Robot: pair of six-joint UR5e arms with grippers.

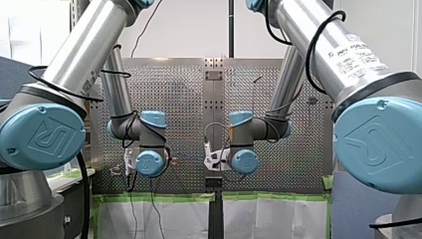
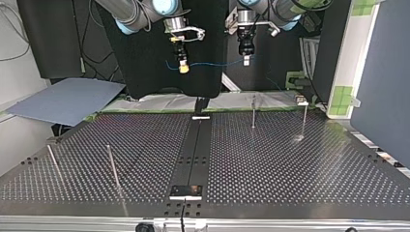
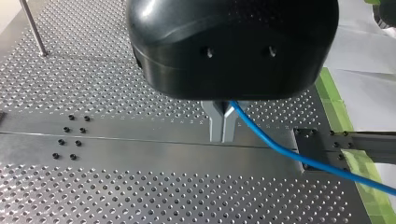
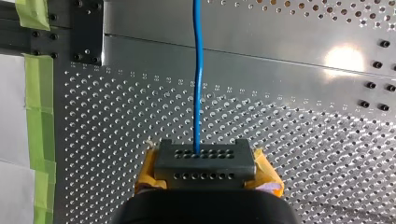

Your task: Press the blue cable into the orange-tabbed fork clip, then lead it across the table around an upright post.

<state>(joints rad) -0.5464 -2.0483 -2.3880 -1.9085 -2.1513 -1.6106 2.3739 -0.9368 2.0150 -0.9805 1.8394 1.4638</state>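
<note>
My left claw [image 3: 222, 135] is clamped shut on the blue cable [image 4: 198, 46]: its two metal fingers [image 3: 215, 123] are pressed together with the cable pinched between them near their base. From that grip the cable slopes away to one side of the claw and down towards the green tape [image 3: 334, 109] along the edge of the surface [image 3: 116, 196]. Beyond the claw, well apart from it, an upright post [image 3: 32, 25] stands in the perforated plate.

My right claw [image 4: 203, 156] is also closed on the cable. The cable comes out of the middle of the closed fingertips, with yellow pads [image 4: 268, 175] showing on either side, and runs straight ahead of the claw over the smooth centre rail [image 4: 261, 51].

In the top view both claws hang well above the surface near its far edge. The cable is stretched almost level between them, and a short end sticks out past my right claw. Past my left claw the cable drops away towards the far edge, near two thin posts [image 2: 253, 112].
</note>
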